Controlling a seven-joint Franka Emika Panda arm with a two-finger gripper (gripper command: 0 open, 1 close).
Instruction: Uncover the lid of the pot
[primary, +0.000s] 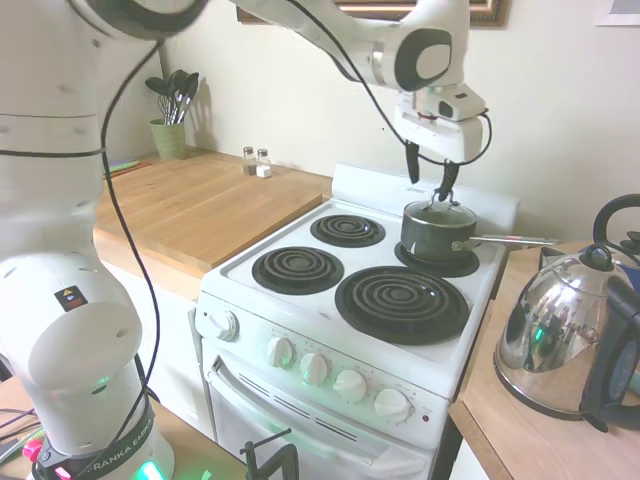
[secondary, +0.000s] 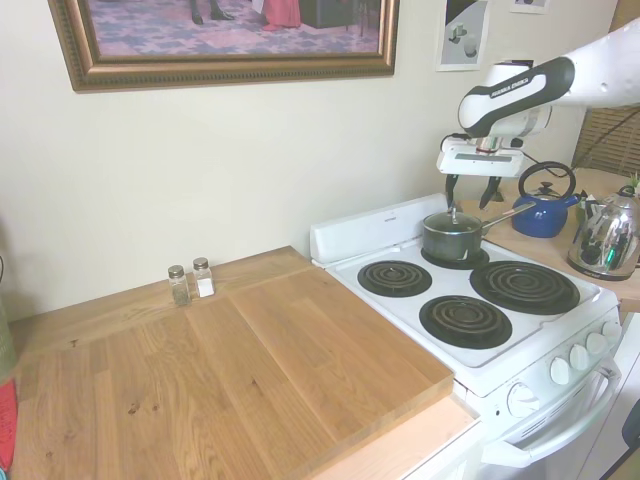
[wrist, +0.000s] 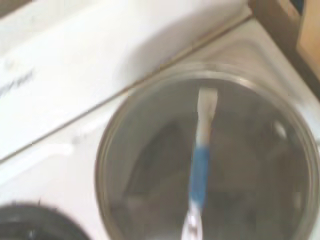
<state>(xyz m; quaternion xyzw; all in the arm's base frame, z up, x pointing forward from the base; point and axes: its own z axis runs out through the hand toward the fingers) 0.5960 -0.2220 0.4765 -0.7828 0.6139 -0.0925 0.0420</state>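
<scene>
Stove (primary: 300, 310), a white electric range with four black coil burners, fills the middle of the scene, with a pale wooden countertop (primary: 190, 205) on its left in the first exterior view and a shiny chrome kettle (primary: 560, 345) on the right. On the far right burner sits the small dark grey saucepan with a long straight silver handle (primary: 437, 240), and the small round glass lid with a metal rim and dark loop handle (primary: 438, 208) rests in place on it, so nothing is uncovered yet. The step in hand looks like the approach: the two-finger tool (primary: 428, 180) hangs directly above the lid, fingers spread apart and pointing down, empty, its tips just above the loop or level with its top. The wrist view, blurred, looks straight down on the glass disc (wrist: 210, 160). Next, I judge, the tool needs a short straight descent so the fingers straddle the loop, then a firm close and a vertical lift without dragging the pot.
</scene>
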